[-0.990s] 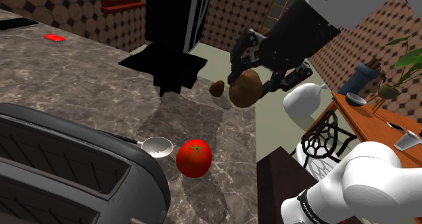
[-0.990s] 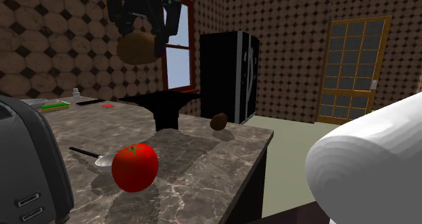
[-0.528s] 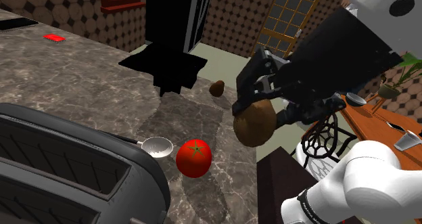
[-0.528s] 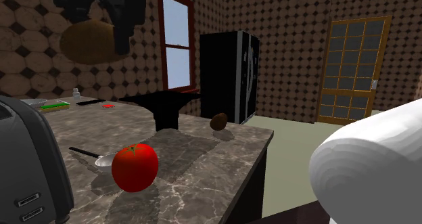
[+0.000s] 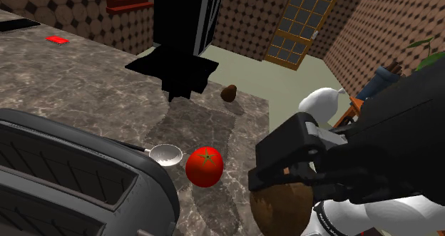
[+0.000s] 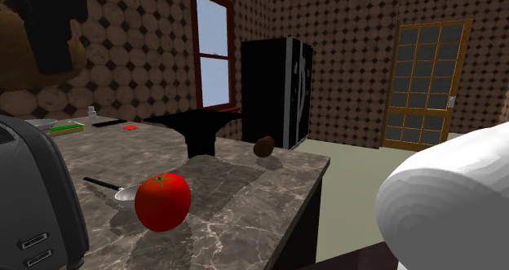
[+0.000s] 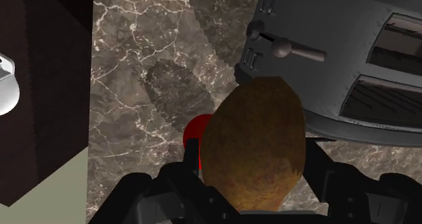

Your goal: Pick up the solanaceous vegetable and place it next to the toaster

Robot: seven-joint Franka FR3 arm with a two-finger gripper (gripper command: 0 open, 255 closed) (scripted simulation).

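Potato [image 7: 253, 141] is clasped tight in your claw [image 5: 284, 192], held up over the bench [image 5: 85, 78] near its edge (tomato [image 5: 205, 166] rests beneath), close to the toaster's [image 7: 352, 60] lever end.

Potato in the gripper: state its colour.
The potato is mottled brown, with darker patches; it shows best in the wrist view.

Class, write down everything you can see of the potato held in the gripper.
The potato is a brown, egg-shaped lump with mottled, rough-looking skin that is yellower toward one side. The black gripper clasps its lower end, so its long axis runs along the fingers and its rounded tip points away from the hand. It is lifted off the counter, and only the gripper touches it. In the wrist view it partly hides the red tomato and sits in front of the toaster.
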